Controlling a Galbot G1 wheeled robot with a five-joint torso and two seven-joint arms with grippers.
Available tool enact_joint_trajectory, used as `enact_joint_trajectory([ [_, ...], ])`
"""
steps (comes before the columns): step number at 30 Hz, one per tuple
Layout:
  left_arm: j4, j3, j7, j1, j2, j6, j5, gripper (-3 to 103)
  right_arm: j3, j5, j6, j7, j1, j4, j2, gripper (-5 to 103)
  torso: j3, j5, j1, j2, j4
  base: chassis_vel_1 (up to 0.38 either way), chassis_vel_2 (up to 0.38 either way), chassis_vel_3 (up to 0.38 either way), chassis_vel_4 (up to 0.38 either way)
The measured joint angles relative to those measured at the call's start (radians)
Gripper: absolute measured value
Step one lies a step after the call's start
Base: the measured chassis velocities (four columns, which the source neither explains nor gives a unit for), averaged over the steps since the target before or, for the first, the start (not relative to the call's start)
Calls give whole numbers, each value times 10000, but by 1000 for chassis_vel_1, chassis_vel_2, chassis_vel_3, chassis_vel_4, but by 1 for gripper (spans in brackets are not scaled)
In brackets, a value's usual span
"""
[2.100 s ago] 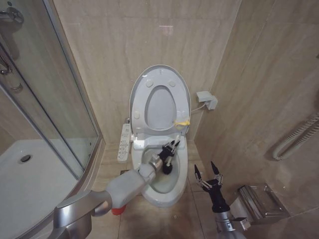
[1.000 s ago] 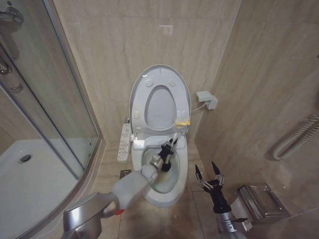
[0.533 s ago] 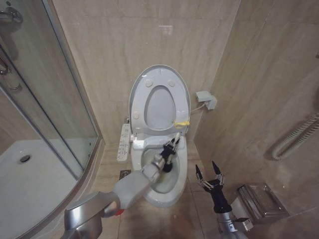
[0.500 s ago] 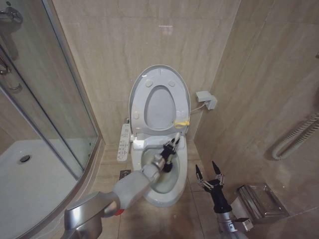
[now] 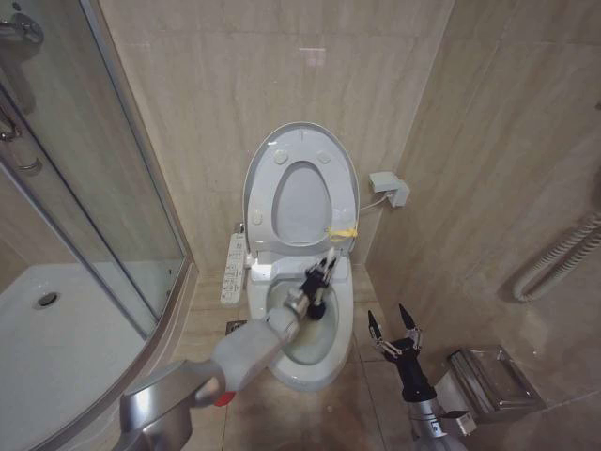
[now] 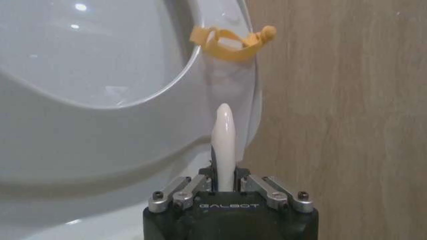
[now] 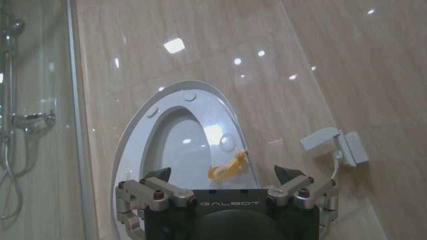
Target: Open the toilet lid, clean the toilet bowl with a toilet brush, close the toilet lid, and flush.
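The toilet lid stands raised against the wall, with the seat ring up in front of it. Below lies the toilet bowl. My left gripper reaches over the bowl, shut on the toilet brush. The brush's white handle tip sticks up, and its dark head hangs inside the bowl. In the left wrist view the handle sits clamped in the left gripper, near the lid. My right gripper waits open beside the bowl's right side. In its own wrist view the right gripper faces the lid.
A glass shower screen and white shower tray fill the left. A bidet control panel sits left of the bowl. A small red cup stands on the floor. A wall box, a hose and a metal holder are on the right.
My left gripper has shifted a little with the brush. The right arm has stayed put.
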Motion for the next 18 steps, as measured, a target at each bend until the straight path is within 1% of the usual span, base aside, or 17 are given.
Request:
enact_joint_trajectory([
  [3,-271,-80,-13,-115,-66,8,-44,19,8,2,0,-1,16,-21,-25,100,0,1,0,0,-6,0,0,0,0],
  [4,-426,-130,-21,-241,-148,16,-100,19,10,3,0,0,23,-44,-25,100,-1,0,0,0,-15,0,0,0,0],
  [5,-535,-188,-28,-360,-242,19,-142,19,12,4,0,1,30,-61,-20,100,-3,1,-1,1,-20,0,0,0,0],
  [7,-545,-216,-29,-413,-301,23,-162,19,9,2,1,1,32,-68,-10,100,-3,1,-1,2,-21,0,0,0,0],
  [10,-373,-205,-4,-411,-366,35,-169,19,-5,-1,1,1,35,-69,17,100,-1,0,0,1,-21,0,0,0,0],
  [13,-14,-95,71,-133,-163,42,-144,19,-25,-8,1,-3,31,-58,48,100,0,1,0,0,-5,0,0,0,0],
  [14,-14,-95,71,-133,-163,42,-144,19,-25,-8,1,-3,31,-58,48,100,0,1,0,0,-5,0,0,0,0],
  [17,-433,98,74,-166,275,45,-345,19,-17,-8,9,-13,35,-68,50,100,-1,0,-1,0,-3,0,0,0,0],
  [18,-433,98,74,-166,275,45,-345,19,-17,-8,9,-13,35,-68,50,100,-1,0,-1,0,-3,0,0,0,0],
])
